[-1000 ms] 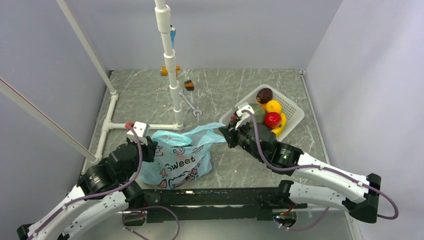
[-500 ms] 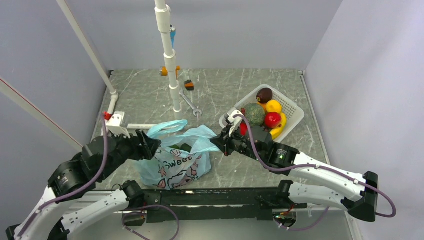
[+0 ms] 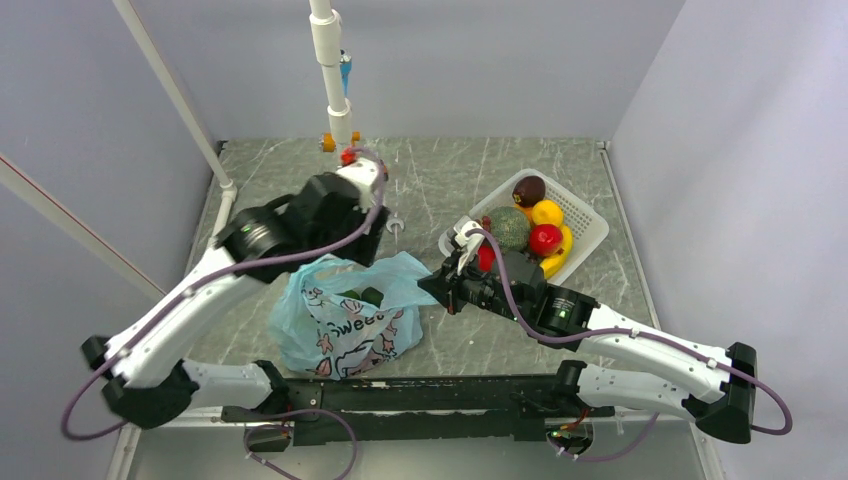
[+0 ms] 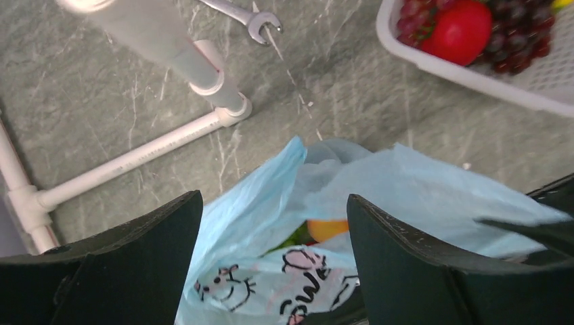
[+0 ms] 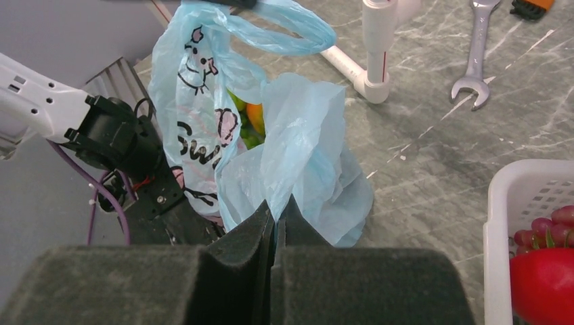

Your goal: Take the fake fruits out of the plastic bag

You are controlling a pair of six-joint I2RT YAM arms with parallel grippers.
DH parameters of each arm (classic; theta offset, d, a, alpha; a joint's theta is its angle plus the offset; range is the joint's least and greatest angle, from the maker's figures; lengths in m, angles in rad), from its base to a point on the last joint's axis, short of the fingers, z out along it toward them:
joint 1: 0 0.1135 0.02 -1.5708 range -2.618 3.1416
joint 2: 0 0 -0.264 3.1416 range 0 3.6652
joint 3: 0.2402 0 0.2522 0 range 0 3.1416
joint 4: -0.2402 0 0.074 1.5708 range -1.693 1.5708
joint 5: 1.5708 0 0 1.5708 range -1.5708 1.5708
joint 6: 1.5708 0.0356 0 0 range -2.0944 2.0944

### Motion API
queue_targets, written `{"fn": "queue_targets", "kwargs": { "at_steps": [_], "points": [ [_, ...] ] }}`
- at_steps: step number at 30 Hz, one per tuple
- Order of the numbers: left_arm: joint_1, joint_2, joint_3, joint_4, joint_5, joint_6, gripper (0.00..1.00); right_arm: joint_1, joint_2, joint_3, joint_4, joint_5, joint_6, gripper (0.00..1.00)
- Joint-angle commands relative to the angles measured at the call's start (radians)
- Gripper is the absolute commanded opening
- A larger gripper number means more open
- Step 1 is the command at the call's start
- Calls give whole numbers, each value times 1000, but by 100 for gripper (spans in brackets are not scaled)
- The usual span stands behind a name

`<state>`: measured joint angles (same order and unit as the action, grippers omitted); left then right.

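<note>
The light-blue plastic bag (image 3: pixel 345 320) with a dark cartoon print stands at the table's near edge, its mouth open upward. Inside it I see an orange fruit (image 4: pixel 326 229) and a green fruit (image 4: pixel 298 237); they also show in the right wrist view as orange (image 5: pixel 255 116) and green (image 5: pixel 237 101). My left gripper (image 4: pixel 274 200) is open and empty, hanging above the bag's mouth (image 3: pixel 355 240). My right gripper (image 5: pixel 276 206) is shut on the bag's right edge (image 5: pixel 304 135) and holds it up (image 3: pixel 432 288).
A white slotted basket (image 3: pixel 590 225) with purple grapes, a red apple, a melon and yellow fruit stands at the right. A white pipe frame (image 3: pixel 340 120) rises behind the bag, its floor pipe (image 4: pixel 135 159) close by. A wrench (image 4: pixel 237 10) lies beyond it.
My left arm has let go of the bag's left side, swung up and right, and now hangs open over the bag. My right gripper has pulled the bag's edge slightly left, still holding it.
</note>
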<state>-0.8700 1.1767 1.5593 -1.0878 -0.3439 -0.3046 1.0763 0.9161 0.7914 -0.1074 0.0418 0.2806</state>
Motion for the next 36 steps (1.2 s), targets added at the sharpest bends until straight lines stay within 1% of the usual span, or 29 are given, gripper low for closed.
{"fn": "queue_targets", "kwargs": {
  "at_steps": [1,5,7,9,10,12,15,17,20,22,26,28,30,33,36],
  "points": [
    [-3,127,56,-33,-23,100,85,-3,-23,8,25,-7,8,0],
    [-3,210,46,-26,-72,81,86,-4,-35,7,22,-9,6,0],
    [-4,221,7,15,-68,66,85,-4,-38,3,21,-5,5,0],
    [-5,210,-54,64,-74,47,82,-6,-37,6,15,-4,6,0],
    [-4,202,-80,89,-83,42,79,-6,-38,5,16,-6,6,0],
    [-4,181,-121,118,-90,39,68,-6,-40,1,21,-7,4,0],
    [-4,146,-156,116,-120,25,51,-7,-40,0,13,5,0,0],
    [-4,108,-171,107,-140,20,35,-7,-41,-4,13,12,-3,0],
    [-4,30,-184,86,-194,13,7,-9,-38,-10,17,40,0,0],
    [-4,-20,-181,65,-259,-5,0,-10,-33,-3,3,90,15,0],
    [3,-118,-157,23,-452,-68,0,-30,-17,49,-69,299,84,0],
    [19,-171,-144,37,-489,-65,0,-51,-12,92,-114,356,98,0],
    [62,-226,-126,82,-470,-47,0,-79,-5,140,-151,392,102,0],
    [158,-296,-95,190,-353,9,0,-135,13,210,-187,413,104,0],
    [204,-321,-27,245,-281,50,0,-185,41,299,-220,408,97,0]
  ]
}}
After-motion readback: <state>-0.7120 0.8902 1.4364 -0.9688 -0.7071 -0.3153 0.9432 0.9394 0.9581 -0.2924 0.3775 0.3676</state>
